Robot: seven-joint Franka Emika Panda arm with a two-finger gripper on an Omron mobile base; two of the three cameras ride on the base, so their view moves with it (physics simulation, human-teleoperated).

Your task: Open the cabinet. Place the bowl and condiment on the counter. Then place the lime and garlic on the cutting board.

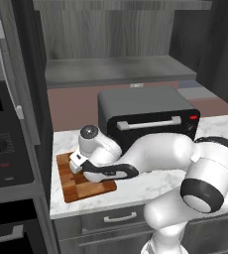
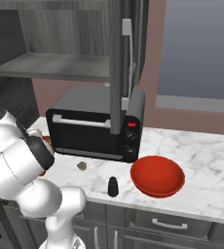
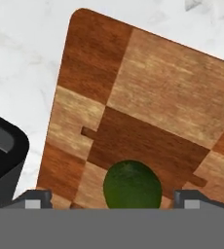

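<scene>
On the cutting board [image 3: 148,97] the lime [image 3: 132,186] sits between my gripper [image 3: 111,200] tips, jaws spread wide, nothing held. Risk: the lime is round and could roll off the board if I clip it when I lift. The garlic [image 2: 82,166] lies on the tabletop [image 2: 206,160] just in front of the toaster oven [image 2: 92,129], near the condiment [image 2: 113,186]; the red bowl [image 2: 157,176] sits beside that. The open cabinet [image 2: 116,58] door hangs above the oven, so I'd watch my elbow.

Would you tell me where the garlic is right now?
In the right base view, the garlic lies on the counter, before the toaster oven, left of the condiment.
</scene>
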